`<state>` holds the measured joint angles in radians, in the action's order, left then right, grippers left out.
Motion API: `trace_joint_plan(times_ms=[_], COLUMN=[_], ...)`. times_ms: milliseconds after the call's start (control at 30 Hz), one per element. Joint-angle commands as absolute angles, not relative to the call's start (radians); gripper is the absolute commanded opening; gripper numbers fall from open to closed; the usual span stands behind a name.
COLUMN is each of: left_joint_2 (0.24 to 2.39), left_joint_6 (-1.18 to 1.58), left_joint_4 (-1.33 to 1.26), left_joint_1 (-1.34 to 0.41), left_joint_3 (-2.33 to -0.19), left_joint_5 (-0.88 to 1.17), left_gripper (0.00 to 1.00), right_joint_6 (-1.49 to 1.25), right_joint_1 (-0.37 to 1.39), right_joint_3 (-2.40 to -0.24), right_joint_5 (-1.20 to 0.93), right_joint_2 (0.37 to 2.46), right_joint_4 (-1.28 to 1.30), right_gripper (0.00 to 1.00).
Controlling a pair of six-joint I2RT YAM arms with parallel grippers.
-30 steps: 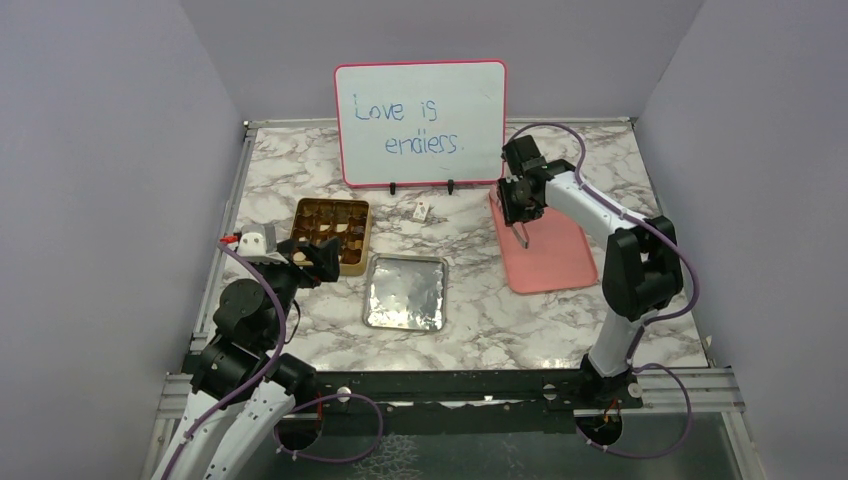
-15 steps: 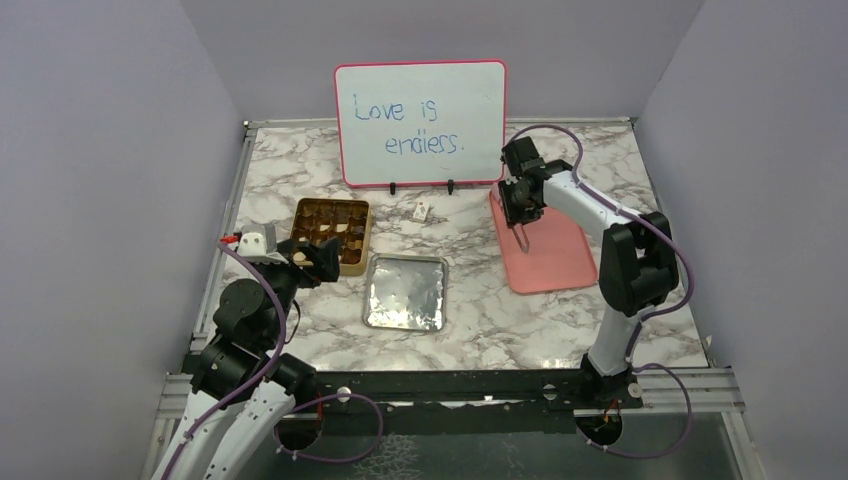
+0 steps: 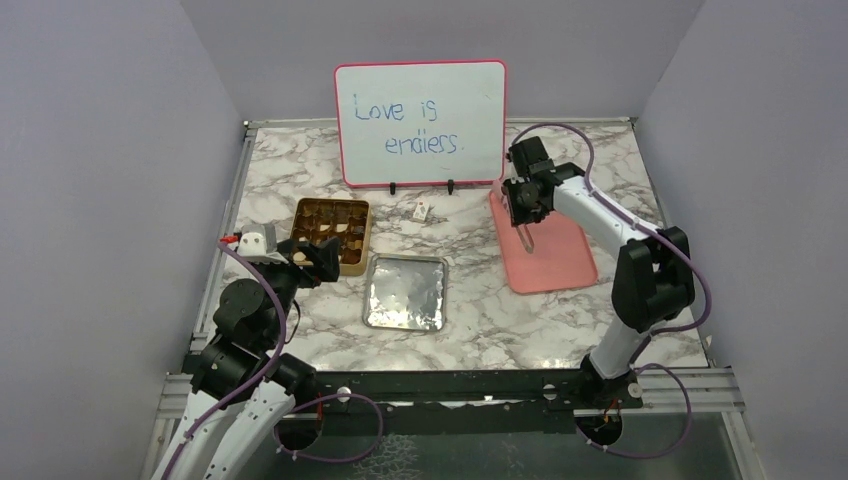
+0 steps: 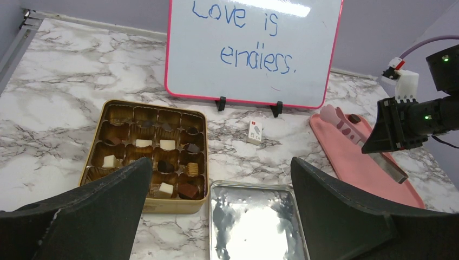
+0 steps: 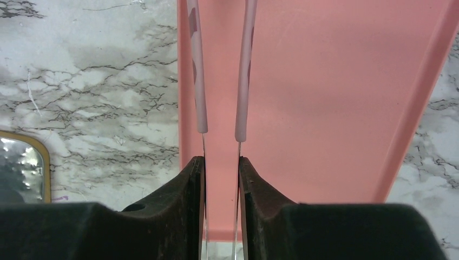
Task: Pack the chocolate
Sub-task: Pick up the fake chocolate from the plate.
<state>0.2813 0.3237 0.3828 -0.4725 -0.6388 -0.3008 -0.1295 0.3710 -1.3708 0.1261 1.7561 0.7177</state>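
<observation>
The gold tin (image 3: pixel 297 222) stands left of centre, its front wall (image 4: pixel 146 205) close in the left wrist view. Its cells hold several chocolate pieces (image 4: pixel 165 188), dark, brown and white. One dark chocolate piece (image 4: pixel 354 118) lies at the far end of the pink tray (image 3: pixel 560 262). My right gripper (image 3: pixel 520 205) hovers over the tray's far left part, shut on pink-tipped metal tongs (image 5: pixel 200 81), whose arms stand apart between the fingers (image 5: pixel 192 179). The right gripper (image 5: pixel 222 162) looks down at the pink tray (image 5: pixel 325 108). My left gripper (image 3: pixel 318 262) is open and empty, near the tin's front right corner.
A shiny silver lid (image 3: pixel 405 292) lies in front of the tin's right side, also seen in the left wrist view (image 4: pixel 254 227). A whiteboard (image 3: pixel 420 123) stands at the back. A small white card (image 3: pixel 421 211) lies in front of it.
My right arm has shifted a little to the right with the tongs, its elbow swinging outward. The left arm has not moved.
</observation>
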Motion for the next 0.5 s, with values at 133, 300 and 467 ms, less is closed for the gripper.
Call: trace_joint_plan(times_ms=[133,300,467], left_joint_2=[0.278,0.264,0.261], left_joint_6=[0.318,0.329,0.341], left_joint_4=[0.358,0.358,0.370], left_joint_1=[-0.468,-0.468,-0.468], left_joint_3=[-0.637,-0.651,-0.693], left_joint_5=[-0.316,-0.316,-0.308], left_gripper=[0.99,0.99,0.99], right_joint_6=[-0.140,-0.168,-0.202], right_joint_1=[0.371,0.405,0.485], right_joint_3=[-1.348,-1.355,-1.389], right_joint_5=[0.054,-0.024,-0.030], right_joint_2=[1.611,1.570,1.571], right_joint_4=[0.720,0.690,0.669], right_gripper=[0.28,0.28,0.28])
